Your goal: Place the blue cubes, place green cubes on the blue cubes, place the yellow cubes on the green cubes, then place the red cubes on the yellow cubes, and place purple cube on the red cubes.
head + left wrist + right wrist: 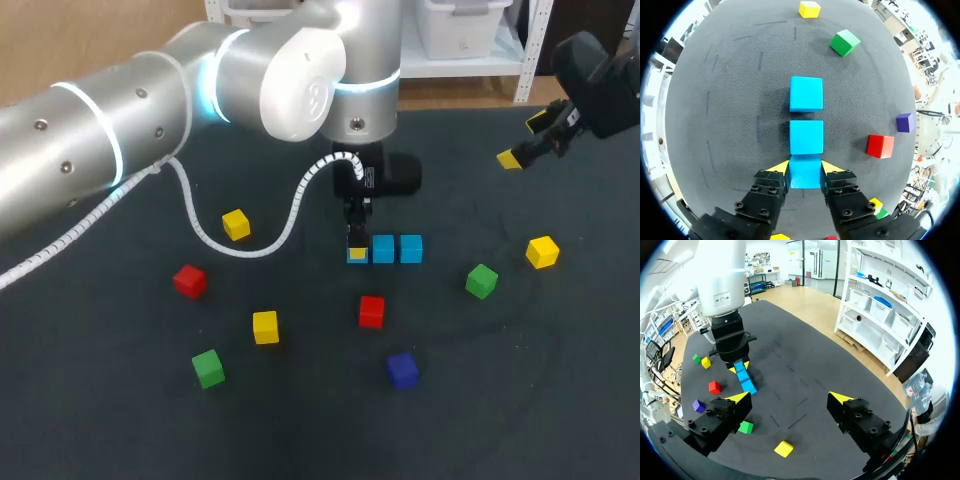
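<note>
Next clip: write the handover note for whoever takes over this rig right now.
Left gripper: shut on a blue cube, down on the table at one end of the blue row.
Right gripper: open, empty, above the table's right side.
Done: the other two blue cubes lie in line.
Left: release the third, then stack the green cubes, yellow cubes, red cubes and purple cube, all loose on the table.

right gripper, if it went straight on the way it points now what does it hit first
Most likely the bare table. Only dark mat shows between the open fingers of the right gripper. The yellow cube and green cube seem to lie off that line, though depth is unclear.
</note>
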`<state>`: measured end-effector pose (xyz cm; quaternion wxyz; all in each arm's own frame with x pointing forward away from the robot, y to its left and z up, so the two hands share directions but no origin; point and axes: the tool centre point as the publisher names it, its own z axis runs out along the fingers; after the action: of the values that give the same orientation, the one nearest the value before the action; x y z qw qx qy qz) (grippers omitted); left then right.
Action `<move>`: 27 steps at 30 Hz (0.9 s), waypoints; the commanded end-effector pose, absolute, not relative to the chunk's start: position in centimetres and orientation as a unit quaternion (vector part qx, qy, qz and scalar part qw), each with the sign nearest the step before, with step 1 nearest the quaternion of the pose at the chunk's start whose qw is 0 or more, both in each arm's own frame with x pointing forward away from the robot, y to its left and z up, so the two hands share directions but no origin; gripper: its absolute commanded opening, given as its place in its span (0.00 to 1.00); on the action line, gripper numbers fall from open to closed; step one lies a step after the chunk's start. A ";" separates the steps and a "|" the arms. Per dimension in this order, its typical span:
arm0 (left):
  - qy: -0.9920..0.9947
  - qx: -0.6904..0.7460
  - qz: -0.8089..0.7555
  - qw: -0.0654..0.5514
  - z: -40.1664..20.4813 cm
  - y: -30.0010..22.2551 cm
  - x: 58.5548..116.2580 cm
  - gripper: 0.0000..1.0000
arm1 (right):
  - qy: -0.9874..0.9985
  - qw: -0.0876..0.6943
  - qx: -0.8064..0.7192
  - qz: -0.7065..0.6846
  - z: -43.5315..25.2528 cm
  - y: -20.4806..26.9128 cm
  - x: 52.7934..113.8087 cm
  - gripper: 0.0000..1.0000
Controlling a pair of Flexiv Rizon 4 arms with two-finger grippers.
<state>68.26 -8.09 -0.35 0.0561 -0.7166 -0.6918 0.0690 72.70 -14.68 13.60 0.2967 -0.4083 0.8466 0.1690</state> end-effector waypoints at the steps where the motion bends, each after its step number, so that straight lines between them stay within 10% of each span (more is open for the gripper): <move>1: -0.690 -0.718 0.070 0.061 -0.4 -8.2 68.4 0.56 | 0.846 0.297 -0.409 0.171 13.5 -14.7 72.8 1.00; 2: -0.690 -0.718 0.070 0.061 -0.4 -8.2 68.4 1.00 | 0.846 0.297 -0.409 0.171 13.5 -14.7 72.8 1.00; 27: -0.788 -0.613 0.047 -0.009 3.6 -1.5 68.8 1.00 | 0.846 0.297 -0.409 0.171 13.5 -14.7 72.8 1.00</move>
<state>70.65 -3.69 3.20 0.0332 -0.6186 -0.7837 0.0462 72.70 -14.68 13.60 0.2967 -0.4083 0.8466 0.1690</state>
